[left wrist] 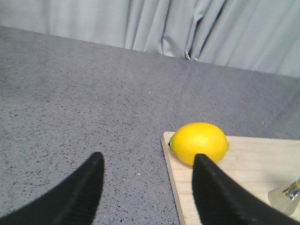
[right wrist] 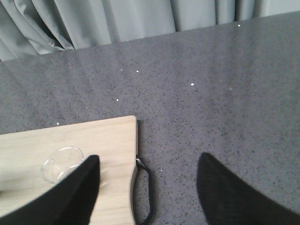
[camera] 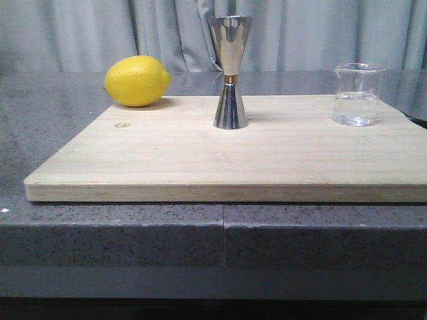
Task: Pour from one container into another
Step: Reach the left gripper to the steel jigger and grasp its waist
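A pale wooden cutting board (camera: pixel 227 160) lay flat on the dark speckled desk (camera: pixel 113 227), with grey curtains (camera: pixel 80 33) hanging behind. Near the middle of the board's far edge stood the steel double jigger (camera: pixel 230 73), upright, its two cones joined by a thin gold band and its upper cup open to the top. At the board's far right corner stood the small clear glass beaker (camera: pixel 359 95), also upright, with a clear liquid in its lower part; it was well apart from the jigger. A yellow lemon (camera: pixel 137 81) rested on the board's far left corner. Neither arm appeared in the front view. In the left wrist view the left end effector (left wrist: pixel 147 187) hung over the bare desk just beside the board's left edge, its two dark fingers (left wrist: pixel 84 192) spread wide with nothing between them, the lemon just beyond the one nearer the board. In the right wrist view the right end effector (right wrist: pixel 147 187) was likewise spread wide and empty, above the board's right edge and its dark metal handle (right wrist: pixel 143 192); the beaker's rim showed next to one finger, though whether they touched could not be told.
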Robot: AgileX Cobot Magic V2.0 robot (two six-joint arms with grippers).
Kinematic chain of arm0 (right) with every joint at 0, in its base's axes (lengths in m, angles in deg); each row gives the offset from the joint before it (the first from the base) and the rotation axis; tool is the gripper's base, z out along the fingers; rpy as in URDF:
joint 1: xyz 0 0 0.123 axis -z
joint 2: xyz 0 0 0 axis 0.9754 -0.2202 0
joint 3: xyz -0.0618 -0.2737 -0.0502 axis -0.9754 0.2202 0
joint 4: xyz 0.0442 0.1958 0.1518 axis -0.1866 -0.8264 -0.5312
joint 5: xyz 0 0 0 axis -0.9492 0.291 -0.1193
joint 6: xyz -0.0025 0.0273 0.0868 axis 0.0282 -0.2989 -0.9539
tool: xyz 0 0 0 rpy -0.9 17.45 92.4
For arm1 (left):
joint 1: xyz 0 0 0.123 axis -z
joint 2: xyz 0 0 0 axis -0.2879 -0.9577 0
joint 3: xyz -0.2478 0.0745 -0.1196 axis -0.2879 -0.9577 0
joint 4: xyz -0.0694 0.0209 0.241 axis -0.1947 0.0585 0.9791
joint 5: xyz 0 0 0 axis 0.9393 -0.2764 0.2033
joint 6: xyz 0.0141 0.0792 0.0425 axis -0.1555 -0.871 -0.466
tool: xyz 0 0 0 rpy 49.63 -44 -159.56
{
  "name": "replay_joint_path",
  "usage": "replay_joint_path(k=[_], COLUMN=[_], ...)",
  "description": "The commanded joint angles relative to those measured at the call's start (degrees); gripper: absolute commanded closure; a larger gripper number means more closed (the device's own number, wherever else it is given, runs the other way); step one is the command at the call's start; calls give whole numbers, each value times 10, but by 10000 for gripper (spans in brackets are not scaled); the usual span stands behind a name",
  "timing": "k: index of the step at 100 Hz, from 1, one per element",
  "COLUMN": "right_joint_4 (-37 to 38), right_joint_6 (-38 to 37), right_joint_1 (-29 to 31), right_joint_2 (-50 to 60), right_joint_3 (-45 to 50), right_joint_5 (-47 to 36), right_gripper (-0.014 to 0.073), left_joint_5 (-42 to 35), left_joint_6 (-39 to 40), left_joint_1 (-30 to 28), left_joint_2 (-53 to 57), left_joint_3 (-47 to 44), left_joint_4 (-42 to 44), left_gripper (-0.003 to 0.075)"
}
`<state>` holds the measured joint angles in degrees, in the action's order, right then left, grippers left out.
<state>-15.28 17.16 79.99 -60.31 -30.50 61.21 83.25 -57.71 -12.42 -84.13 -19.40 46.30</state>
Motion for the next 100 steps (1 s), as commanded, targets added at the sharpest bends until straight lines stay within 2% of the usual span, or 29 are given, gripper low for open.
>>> replay_joint_path(k=[1, 11, 28, 44, 57, 68, 79, 84, 100], right_joint_4=[-18, -23, -20, -4, 1, 1, 1, 1, 1], right_joint_6=[0, 3, 30, 43, 43, 43, 43, 43, 42], right_joint_1=[3, -8, -59, -118, -141, -144, -144, -145, -154], right_joint_2=[-15, -29, -46, -51, -51, -51, -51, -51, -51], right_joint_3=[-21, -21, -21, 6, 48, 89, 133, 152, 166], right_joint_5=[-51, -50, -59, -123, -150, -174, -228, -248, -273], right_gripper=[82, 81, 81, 80, 80, 80, 81, 80, 81], left_joint_5=[-36, -56, -93, -144, -148, -116, -57, -27, 20], left_joint_6=[-72, -96, -243, -374, -491, -602, -771, -814, -826], left_joint_1=[29, 62, 151, 240, 287, 297, 296, 296, 296], left_joint_2=[-20, -44, -93, -151, -201, -239, -276, -289, -330], left_joint_3=[20, 20, 20, 20, 25, 33, 43, 50, 80], left_joint_4=[-55, -99, -161, -244, -333, -439, -621, -627, -627], left_gripper=[141, 127, 127, 127, 127, 134, 134, 137, 158])
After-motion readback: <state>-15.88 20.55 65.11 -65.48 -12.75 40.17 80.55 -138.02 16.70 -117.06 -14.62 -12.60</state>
